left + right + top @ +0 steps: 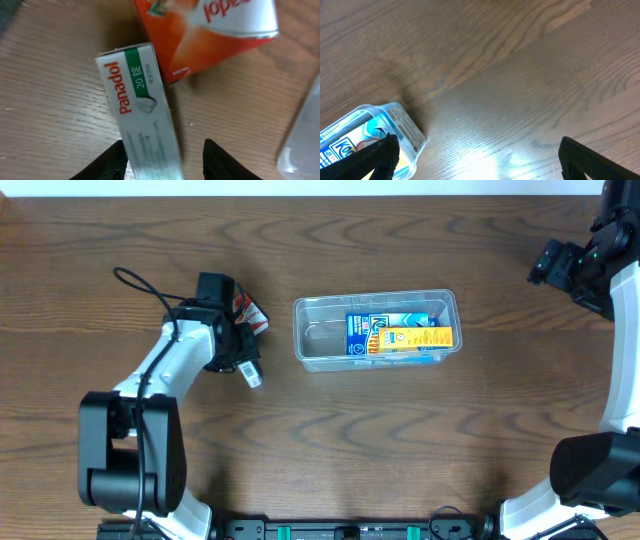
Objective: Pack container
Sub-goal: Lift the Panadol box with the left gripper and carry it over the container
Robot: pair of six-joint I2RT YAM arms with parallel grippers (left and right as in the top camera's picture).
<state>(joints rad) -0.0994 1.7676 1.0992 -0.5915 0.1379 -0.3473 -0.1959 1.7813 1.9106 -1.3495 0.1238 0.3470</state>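
Container [316,340] at worktop [400,450] centre, long side across, between both arms, likely for shared reach. Left pincer [164,142] partly open, astride white-green Panadol box [142,115]; gap shows on one side, so no firm grip. Right pincer [479,140] wide, empty, hovering off container's end. Count: one container; four boxes, namely blue box and yellow box [400,335] inside, Panadol box and orange box [210,35] outside, touching.

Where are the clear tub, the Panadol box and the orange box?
Clear tub [318,335]: overhead view, on its bare floor at the left end.
Panadol box [142,115]: left wrist view, on its white top face.
Orange box [205,45]: left wrist view, on its orange face.
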